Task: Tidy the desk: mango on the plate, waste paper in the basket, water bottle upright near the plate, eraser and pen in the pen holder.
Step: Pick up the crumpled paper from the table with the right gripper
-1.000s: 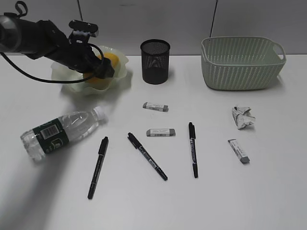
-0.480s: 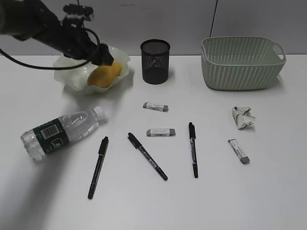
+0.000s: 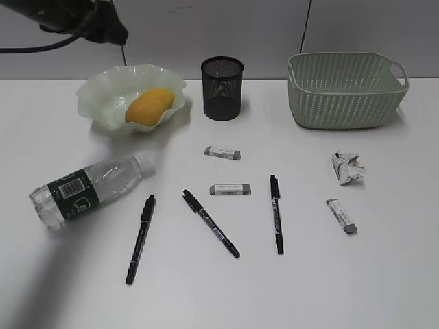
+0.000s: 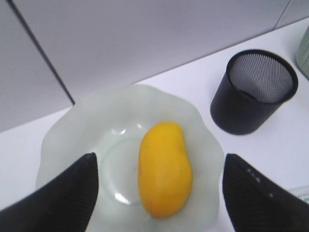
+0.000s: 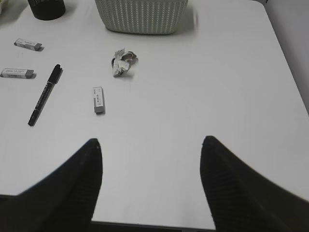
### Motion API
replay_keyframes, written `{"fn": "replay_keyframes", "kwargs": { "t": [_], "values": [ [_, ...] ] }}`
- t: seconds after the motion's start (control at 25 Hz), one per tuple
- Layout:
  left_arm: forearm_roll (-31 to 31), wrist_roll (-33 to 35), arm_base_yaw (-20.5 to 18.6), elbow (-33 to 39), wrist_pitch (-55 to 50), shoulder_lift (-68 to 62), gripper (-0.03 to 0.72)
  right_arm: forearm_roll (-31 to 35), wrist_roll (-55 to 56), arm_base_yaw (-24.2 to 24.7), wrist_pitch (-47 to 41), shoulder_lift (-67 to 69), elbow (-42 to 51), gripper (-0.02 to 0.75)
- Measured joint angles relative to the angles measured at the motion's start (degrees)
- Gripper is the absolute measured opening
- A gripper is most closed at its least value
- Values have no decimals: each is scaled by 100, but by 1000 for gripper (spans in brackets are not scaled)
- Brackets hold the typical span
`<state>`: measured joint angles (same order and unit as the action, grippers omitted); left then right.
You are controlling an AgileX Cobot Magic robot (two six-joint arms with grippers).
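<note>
Mango [image 3: 147, 107]: we found it lying in the plate [image 3: 96, 96], upper left.
Left tool [image 4: 157, 193]: we saw it spread wide, empty.
Right tool [image 5: 150, 181]: likewise agape, empty.

- Mango [image 3: 147, 107] lies in the ruffled plate [image 3: 96, 92].
- Water bottle [image 3: 88, 187] on its side.
- Waste paper [image 3: 346, 168] sits before the basket [image 3: 346, 92].
- Pen holder [image 3: 221, 88] upright.

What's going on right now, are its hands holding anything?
Both hands open, empty. Left hand above plate, mango lying in it. Water bottle on its side; waste paper on the table.
</note>
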<state>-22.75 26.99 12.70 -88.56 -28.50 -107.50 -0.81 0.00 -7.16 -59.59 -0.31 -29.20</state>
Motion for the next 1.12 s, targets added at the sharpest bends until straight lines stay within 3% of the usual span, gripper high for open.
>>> {"fn": "replay_keyframes", "kwargs": {
  "t": [0.24,0.44,0.56,0.8,0.96,1.12],
  "values": [
    [787,-1134,0,2215,284,1819,582,0,0,0,0,0,0,506],
    [1072,-1932,0,3894,159,4098,580,0,0,0,0,0,0,506],
    [1723,-2652,0,4650,-287,5647,576,0,0,0,0,0,0,506],
    [2928,-3531,0,5100,-2044,8358,564,6,0,0,0,0,0,506],
    [3275,-3757,0,5185,-3004,9425,560,6,0,0,0,0,0,506],
    [3334,-4052,-136,5583,-3316,10188,561,6,0,0,0,0,0,506]
  ]
}}
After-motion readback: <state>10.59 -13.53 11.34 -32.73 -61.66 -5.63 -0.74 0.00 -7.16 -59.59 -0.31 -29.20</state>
